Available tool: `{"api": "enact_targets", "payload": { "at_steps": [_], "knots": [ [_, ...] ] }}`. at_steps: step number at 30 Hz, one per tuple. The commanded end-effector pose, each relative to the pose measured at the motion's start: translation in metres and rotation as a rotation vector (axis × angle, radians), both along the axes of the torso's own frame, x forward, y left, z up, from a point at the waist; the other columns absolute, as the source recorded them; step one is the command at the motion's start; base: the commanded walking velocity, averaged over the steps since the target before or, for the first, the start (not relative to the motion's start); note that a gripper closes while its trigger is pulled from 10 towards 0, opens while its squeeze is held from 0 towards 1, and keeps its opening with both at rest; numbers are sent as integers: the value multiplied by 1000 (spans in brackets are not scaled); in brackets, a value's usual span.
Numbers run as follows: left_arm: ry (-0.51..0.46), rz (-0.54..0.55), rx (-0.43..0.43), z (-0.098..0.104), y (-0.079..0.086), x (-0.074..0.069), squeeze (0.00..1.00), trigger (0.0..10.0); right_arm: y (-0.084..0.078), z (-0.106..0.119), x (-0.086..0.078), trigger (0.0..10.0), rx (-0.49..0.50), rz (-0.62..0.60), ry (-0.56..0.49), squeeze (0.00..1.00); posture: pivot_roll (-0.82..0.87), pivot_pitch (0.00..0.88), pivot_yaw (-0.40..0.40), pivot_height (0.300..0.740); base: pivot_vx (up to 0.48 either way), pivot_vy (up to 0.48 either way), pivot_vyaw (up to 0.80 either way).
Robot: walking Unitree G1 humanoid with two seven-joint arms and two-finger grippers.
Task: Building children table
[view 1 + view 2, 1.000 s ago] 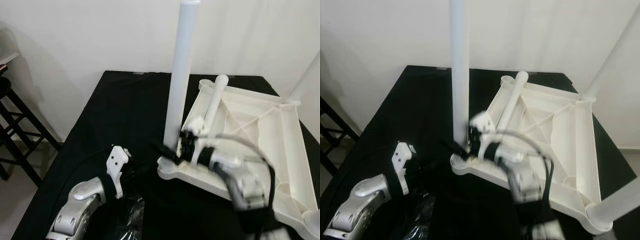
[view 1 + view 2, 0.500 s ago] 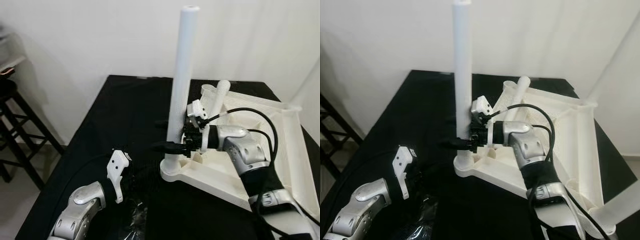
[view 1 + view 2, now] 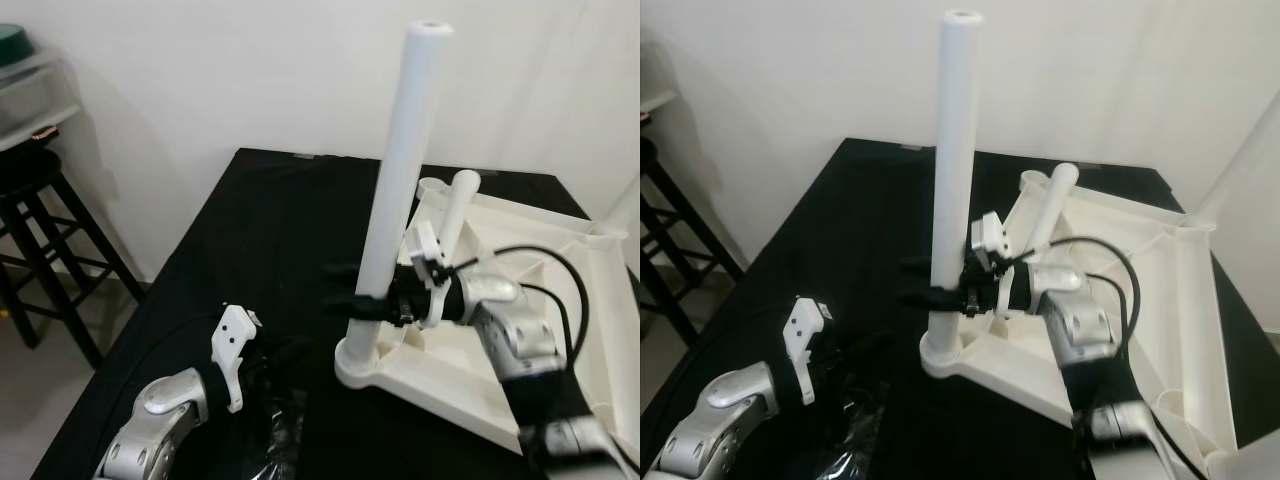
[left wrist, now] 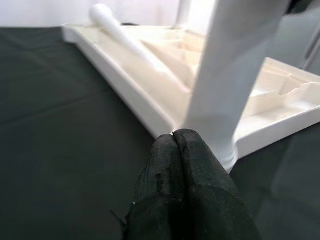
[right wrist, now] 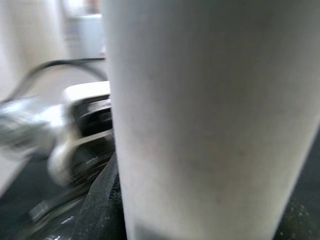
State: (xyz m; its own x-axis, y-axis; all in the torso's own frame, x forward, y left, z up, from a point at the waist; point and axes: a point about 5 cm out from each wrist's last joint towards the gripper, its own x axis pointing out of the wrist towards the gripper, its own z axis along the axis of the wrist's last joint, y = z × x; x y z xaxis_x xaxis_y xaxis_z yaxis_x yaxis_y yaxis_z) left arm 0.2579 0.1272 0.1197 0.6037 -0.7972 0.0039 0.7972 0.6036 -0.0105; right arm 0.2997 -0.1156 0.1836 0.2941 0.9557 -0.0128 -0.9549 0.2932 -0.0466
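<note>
Right eye view: upturned white plastic children's tabletop [image 3: 1160, 290] lies on black-covered table [image 3: 850, 230].
Leg: tall white plastic tube leg [image 3: 952, 180] stands upright in near corner socket.
Right gripper [image 3: 940, 283]: fingers straddle the leg low down, apparently gripping.
Left gripper [image 4: 182, 150]: fingers pressed together, empty, near socket.
Advice: twist squarely, keep leg vertical.
Spare: second white leg [image 3: 1048, 205] lies across tabletop.

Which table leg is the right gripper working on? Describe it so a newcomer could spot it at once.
On the black tabletop lies an upturned white table top, ribbed underside up. At its corner nearest the robot's left stands an upright white leg, with the right gripper closed around it low down. Unlike the shorter loose leg lying slanted in the frame behind it, this one stands vertical in its socket.
</note>
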Motion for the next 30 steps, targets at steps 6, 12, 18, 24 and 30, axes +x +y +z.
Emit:
{"api": "enact_targets", "payload": {
  "at_steps": [6, 12, 18, 24, 30],
  "knots": [
    [1, -15, 0, 2, 1, -1, 0, 10000, 26, -47, -11, 0, -90, -621, 194, 0, -111, 28, -16, 740, 0, 0, 0],
    [1, -19, 5, 2, 0, 1, 0, 10000, 23, -51, -8, 0, -100, -577, 201, 0, -97, 29, -16, 740, 0, 0, 0],
    [-2, -4, 0, 2, 1, 1, 0, 10000, 20, -45, -6, 10000, -98, -607, 201, 0, -90, 33, -13, 740, 0, 0, 0],
    [0, -14, 4, 2, 0, 2, 0, 10000, 8, -37, 6, 10000, -129, -514, 132, 1000, -83, 34, -15, 740, 0, 0, 0],
    [-2, -12, 5, 2, 0, 2, 0, 10000, -9, -16, 23, 10000, -93, -342, 63, 1000, -77, 27, -20, 740, 0, 0, 0]
  ]
}}
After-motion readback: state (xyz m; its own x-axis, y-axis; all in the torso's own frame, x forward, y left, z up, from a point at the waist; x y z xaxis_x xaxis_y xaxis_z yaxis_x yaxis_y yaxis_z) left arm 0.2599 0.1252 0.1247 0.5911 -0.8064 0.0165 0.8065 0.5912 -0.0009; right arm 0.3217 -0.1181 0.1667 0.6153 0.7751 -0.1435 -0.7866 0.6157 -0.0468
